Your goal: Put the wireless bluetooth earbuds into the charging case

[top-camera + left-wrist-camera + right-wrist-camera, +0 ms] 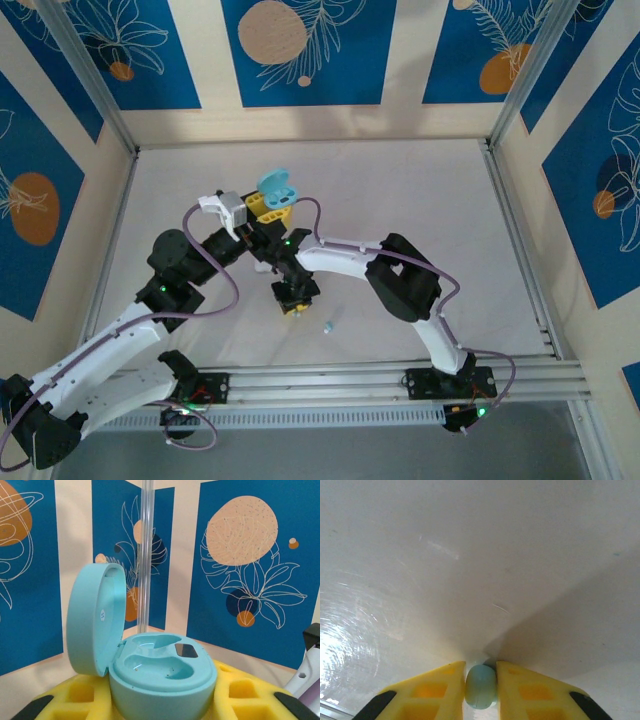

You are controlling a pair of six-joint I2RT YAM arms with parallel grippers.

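My left gripper point(268, 207) is shut on the light blue charging case point(275, 186), held above the table at mid-left. In the left wrist view the case point(162, 675) sits between the yellow fingers point(75, 695) with its lid point(95, 620) swung open to the left. Both wells are empty. My right gripper point(291, 303) points down at the table just in front of it. Its yellow fingertips point(445, 687) are shut on a light blue earbud point(481, 686) resting on the white surface. Another small earbud point(327, 326) lies on the table just right of that gripper.
The two arms cross close together in the middle of the white table point(420, 200). Aluminium rails point(380, 380) run along the near edge, and a frame post point(520, 230) lines the right side. Patterned blue walls enclose the space.
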